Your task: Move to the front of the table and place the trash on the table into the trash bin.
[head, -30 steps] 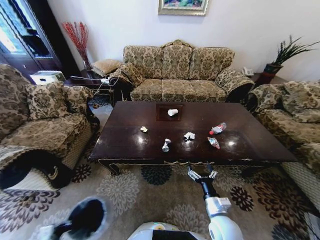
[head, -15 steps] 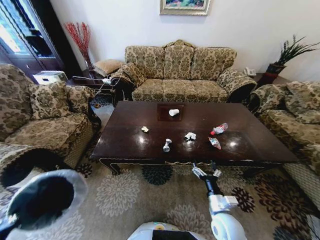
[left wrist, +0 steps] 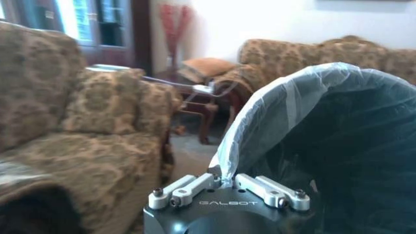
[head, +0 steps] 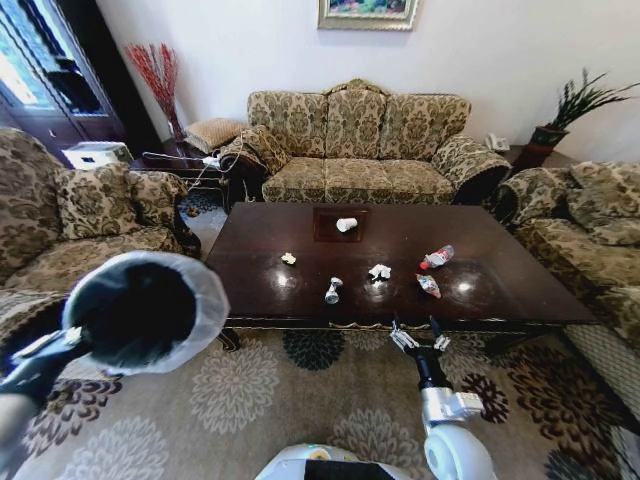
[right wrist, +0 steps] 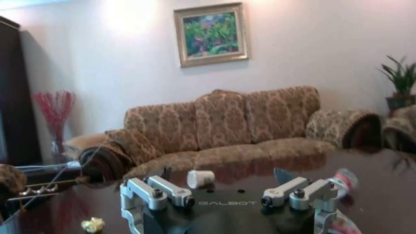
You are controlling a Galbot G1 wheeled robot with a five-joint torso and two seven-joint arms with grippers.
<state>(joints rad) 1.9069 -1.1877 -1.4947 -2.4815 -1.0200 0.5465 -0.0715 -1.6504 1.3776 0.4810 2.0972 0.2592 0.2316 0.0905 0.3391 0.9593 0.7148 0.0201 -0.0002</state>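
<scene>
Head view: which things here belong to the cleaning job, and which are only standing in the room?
Job: table, cup, bottle, wrapper, paper wads, bin held by left gripper, open right gripper.

Room: sofa, plant, painting, rug.

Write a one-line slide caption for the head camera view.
Left end effector lifts the lined bin beside the coffee table; right end effector hovers open at its front edge.
</scene>
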